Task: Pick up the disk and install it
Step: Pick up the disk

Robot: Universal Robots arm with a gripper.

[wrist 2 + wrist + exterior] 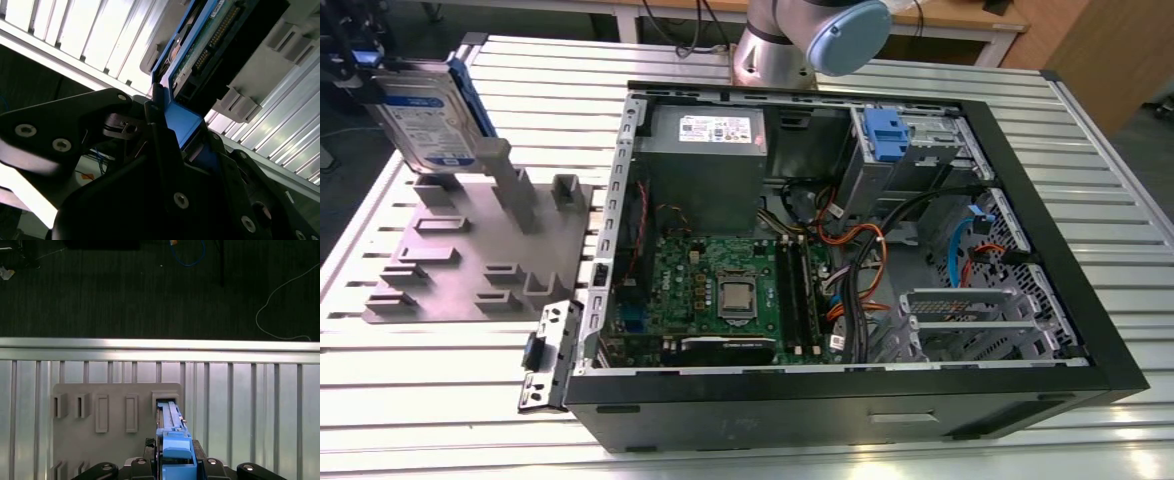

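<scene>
One slatted metal table (454, 400) carries everything. An open black case (854, 412) lies on it toward the exterior view's right, its inside exposed, and the arm's base (781, 45) stands just behind the case. A grey plate (454, 240) with upright pegs and slots lies beside the case, toward the exterior view's left.

The disk (434, 115) stands on edge over the plate's far corner. It is tilted a little, its label faces the exterior camera, and blue rails run along its edges. Its lower end is close to a tall peg (520, 195); whether it touches the plate or hangs just clear cannot be told. In the first wrist view the disk runs edge-on from the tool toward a slot (156, 402) in the plate.

The gripper (184, 127) is clamped on the disk. In the second wrist view its black fingers (161, 140) press on either side of the blue rail at the disk's near end, and the connector edge faces the camera. A small blue clip (886, 135) sits in a bay of the case.
</scene>
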